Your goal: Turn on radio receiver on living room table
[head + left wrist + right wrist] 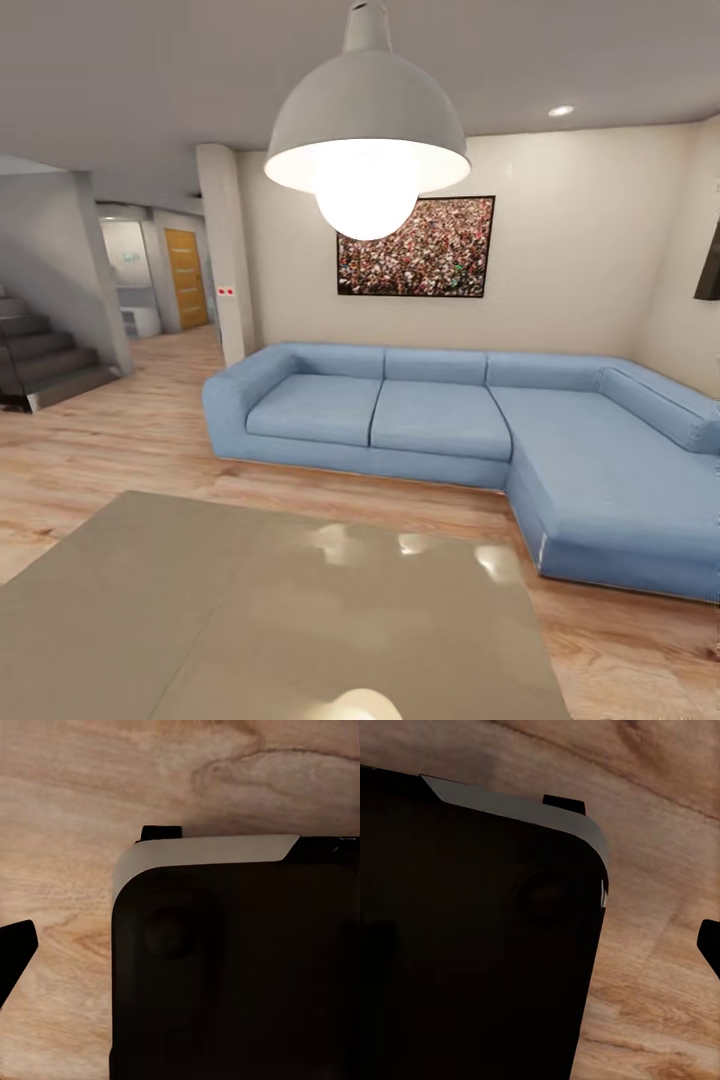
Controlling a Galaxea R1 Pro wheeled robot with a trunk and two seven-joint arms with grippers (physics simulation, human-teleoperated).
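While you look over the room, here is the state of play:

Room: you're in the living room, facing the sofa (470, 430) with the crowd picture (416, 247) on the wall behind it and the lamp (367, 130) hanging close in front of the head camera.
Table: the table (270, 620) lies right below you, glossy grey top catching the lamp's glare.
Radio: I can't spot it on the stretch of tabletop in sight, so where it sits I can't say.
Arms: both wrist cameras look down at the floor (75, 810) past a dark body part of the robot.
Grippers: a dark tip pokes in at the edge of each wrist view, too little to tell whether the fingers stand apart or together.
Done: you've reached the table, by my read.
Left: find the radio, reach it, switch it on.
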